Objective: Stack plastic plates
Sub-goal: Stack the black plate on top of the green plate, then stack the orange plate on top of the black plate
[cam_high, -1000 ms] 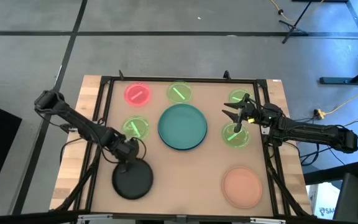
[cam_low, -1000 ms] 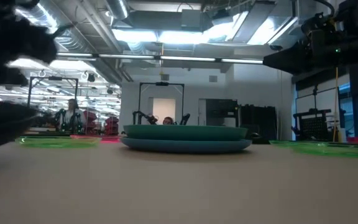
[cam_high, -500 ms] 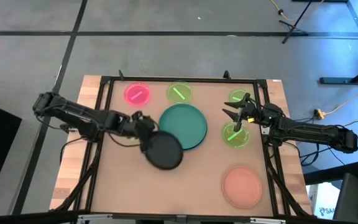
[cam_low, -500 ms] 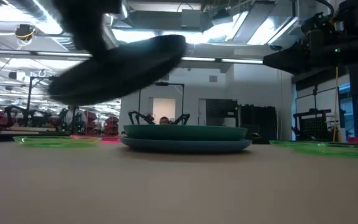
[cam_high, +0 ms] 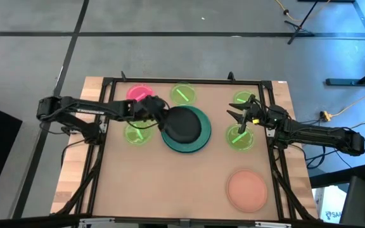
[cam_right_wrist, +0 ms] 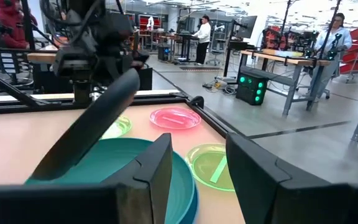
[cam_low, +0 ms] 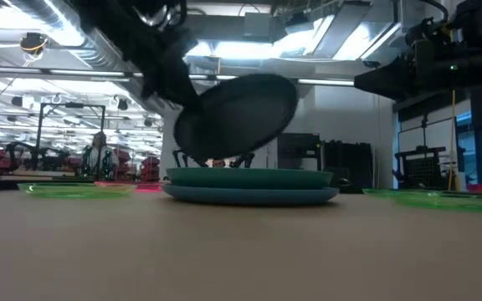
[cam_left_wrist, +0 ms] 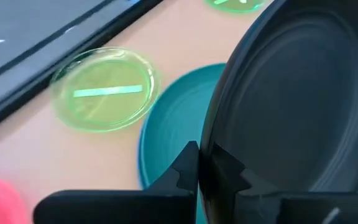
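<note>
My left gripper is shut on the black plate, which hovers tilted over the big teal plate at the table's middle. In the low view the black plate hangs clear above the teal plate, which lies on a blue plate. My right gripper waits open above a green plate on the table's right side; its own fingers stand apart. My left gripper pinches the black plate's rim on its side toward the table's left, one finger on each face. The fingers slant down from the table's left. The plate is lifted clear and tilted above the teal plate.
Small green plates lie at the far middle, left of the stack and far right. A pink plate sits at the far left, a peach plate at the near right. A dark frame rims the table.
My left gripper has carried the black plate from the table's near left, up and toward the far right, until it hangs over the teal plate. The plate was lifted clear of the table and has tipped.
</note>
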Available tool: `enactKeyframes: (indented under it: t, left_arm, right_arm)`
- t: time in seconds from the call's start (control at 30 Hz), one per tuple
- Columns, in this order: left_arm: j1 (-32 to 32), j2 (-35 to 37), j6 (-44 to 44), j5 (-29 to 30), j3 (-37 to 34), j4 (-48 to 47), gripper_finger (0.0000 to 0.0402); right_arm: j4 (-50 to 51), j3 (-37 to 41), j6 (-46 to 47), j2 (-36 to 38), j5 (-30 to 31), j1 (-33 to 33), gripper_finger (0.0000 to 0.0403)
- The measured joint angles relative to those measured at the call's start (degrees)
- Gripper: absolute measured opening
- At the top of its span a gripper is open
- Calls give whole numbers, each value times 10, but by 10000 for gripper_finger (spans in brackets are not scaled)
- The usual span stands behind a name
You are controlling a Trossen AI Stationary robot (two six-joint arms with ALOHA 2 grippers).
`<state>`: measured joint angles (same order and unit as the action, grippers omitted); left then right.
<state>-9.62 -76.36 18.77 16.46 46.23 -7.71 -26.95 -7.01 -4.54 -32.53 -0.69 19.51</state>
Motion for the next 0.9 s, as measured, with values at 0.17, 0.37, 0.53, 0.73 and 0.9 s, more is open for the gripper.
enactKeyframes:
  t: [0.17,0.37,0.53,0.73,0.9]
  left_arm:
    - [-19,-52,1,-39,-19,50,10]
    - [-20,-99,2,-22,-20,66,20]
    - [-20,-112,-12,-15,-20,74,75]
    - [-1,-100,-49,-5,-20,72,124]
    - [67,-89,-83,49,-29,95,128]
  right_arm:
    - [0,0,1,0,1,0,147]
    - [2,0,2,0,1,0,147]
    - [9,0,2,0,1,0,147]
    - [27,0,2,0,-4,0,147]
    - [141,-35,18,0,-18,0,147]
